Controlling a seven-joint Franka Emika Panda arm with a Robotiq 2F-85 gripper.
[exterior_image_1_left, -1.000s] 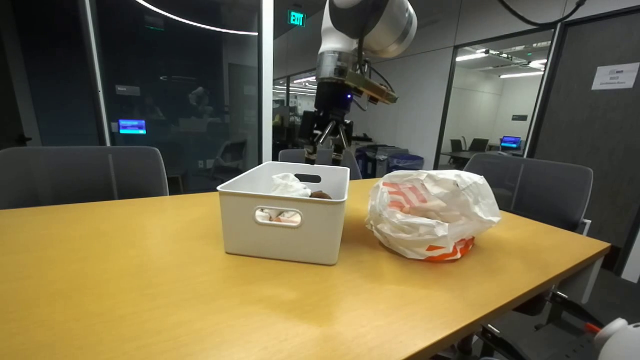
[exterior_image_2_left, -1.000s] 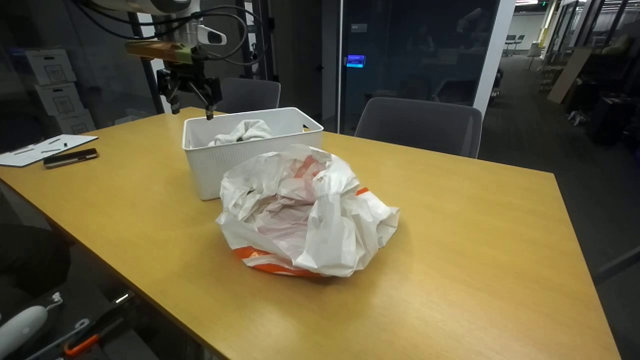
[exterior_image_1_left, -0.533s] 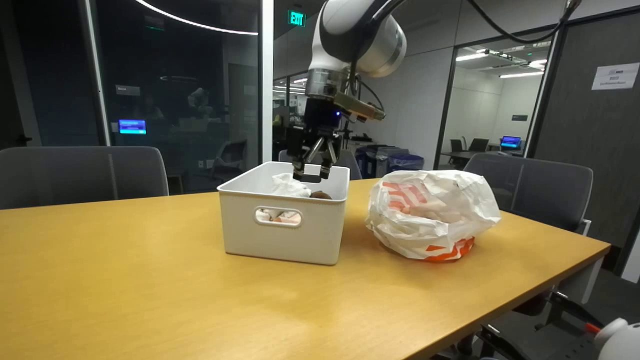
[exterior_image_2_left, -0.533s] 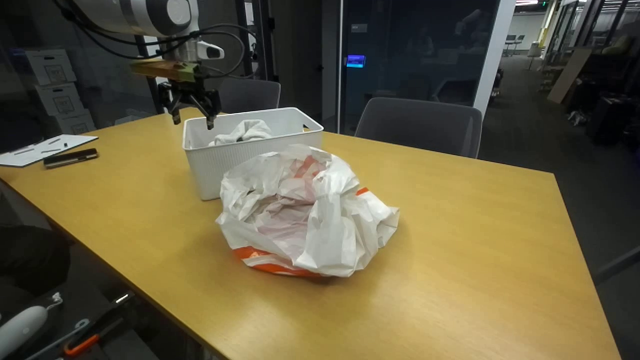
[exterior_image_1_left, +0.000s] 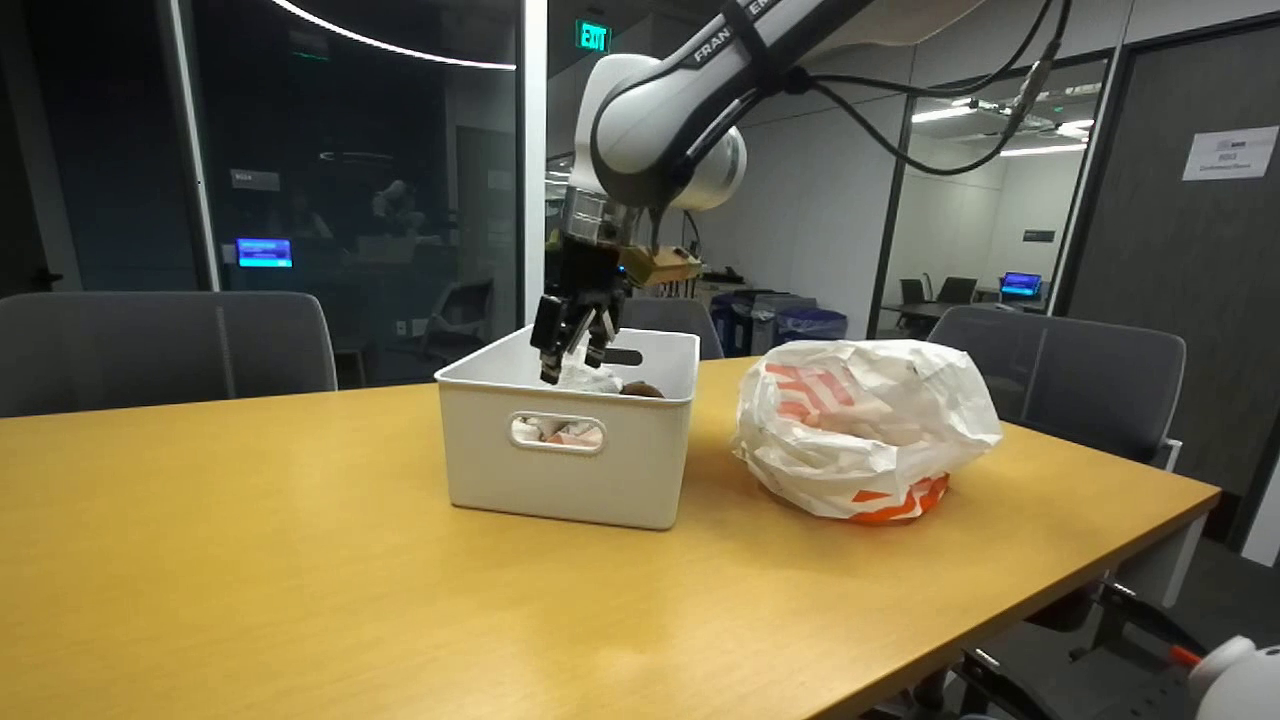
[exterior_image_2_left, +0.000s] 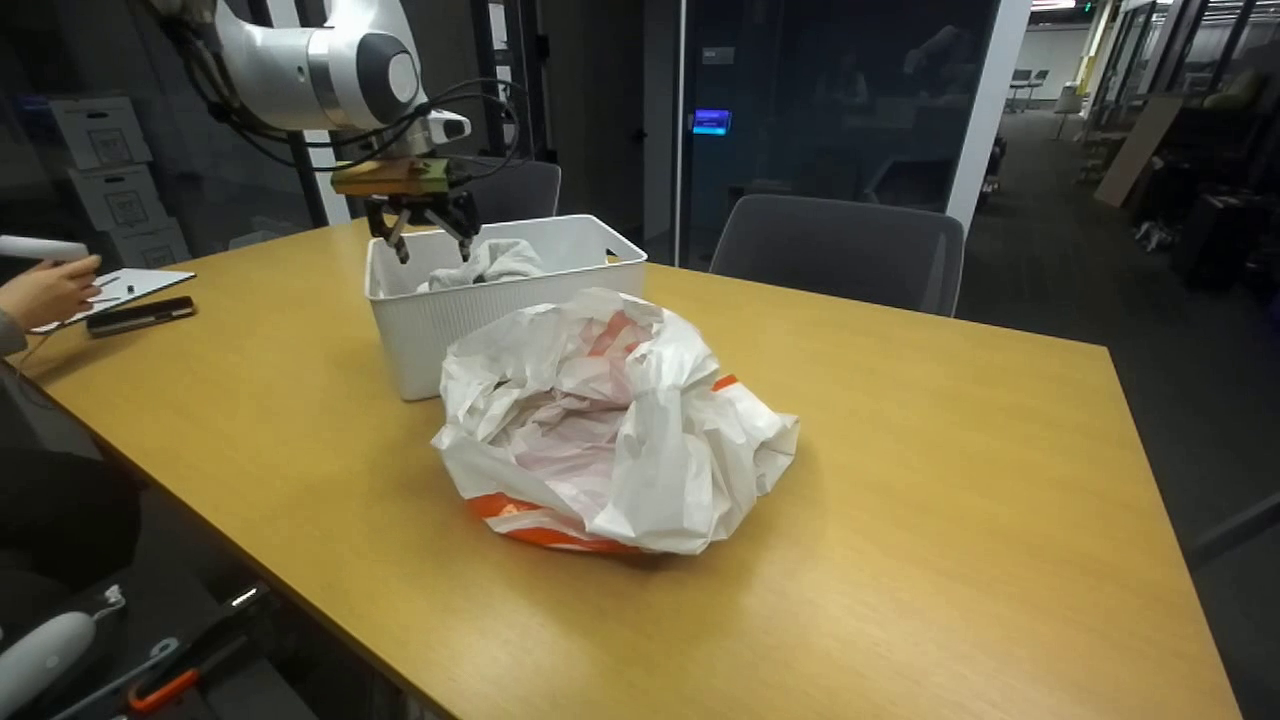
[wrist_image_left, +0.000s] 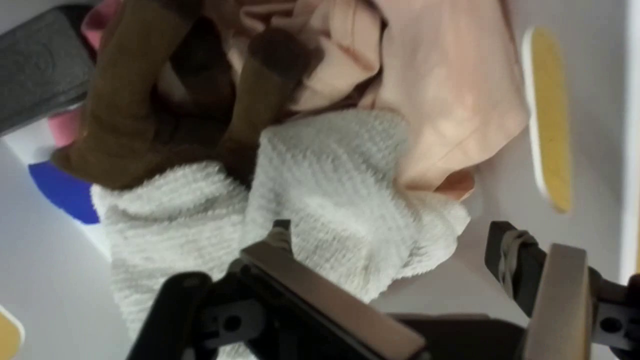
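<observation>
While the hand (exterior_image_2_left: 434, 251) gapes over cloth (wrist_image_left: 340, 195), the bin (exterior_image_1_left: 560, 485) runs lengthwise alongside the bag (exterior_image_1_left: 868, 430)

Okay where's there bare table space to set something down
In an exterior view, the table is bare between the plastic bag and the right edge. Crowded: the bin, holding white cloth and peach cloth, with the open gripper at its mouth; and the left side, where a hand and paper are.
</observation>
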